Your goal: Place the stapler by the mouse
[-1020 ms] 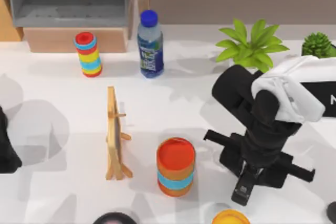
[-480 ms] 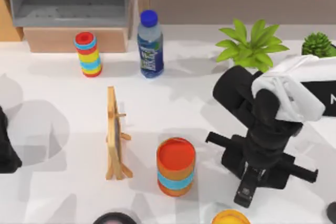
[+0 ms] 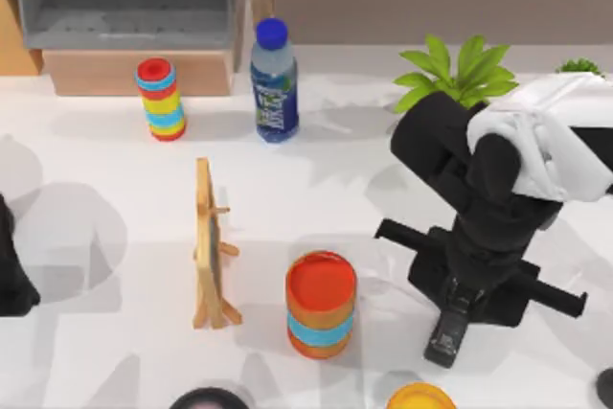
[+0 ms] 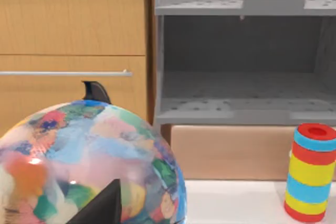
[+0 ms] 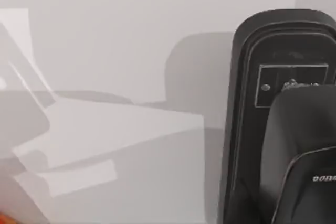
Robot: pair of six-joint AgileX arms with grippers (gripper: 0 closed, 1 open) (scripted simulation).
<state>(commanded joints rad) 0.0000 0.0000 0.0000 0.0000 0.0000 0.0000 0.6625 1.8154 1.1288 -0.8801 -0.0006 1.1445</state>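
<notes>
The right tool [image 3: 458, 308] sat near the surface's [image 3: 115, 352] front-right corner, clamped on the slim black bar-shaped stapler [image 3: 446, 334] (its free end poked out toward the front edge). Compared with a second earlier, the right arm's white-and-black wrist had shifted slightly toward the right edge and the stapler's angle had changed a little, so the carry looked underway, not a release. In the right wrist view the stapler [image 5: 278, 93] showed above bare surface with its white-outlined dark label visible. The dark mouse [image 3: 209, 399] appeared to be the rounded shape at the front edge, left of the orange-and-blue striped cylinder [image 3: 321, 304]; placing remained undone. The left tool [image 4: 100, 208] stayed parked at the left edge beside a multicoloured globe [image 4: 89, 161]; its fingers, cannot tell.
</notes>
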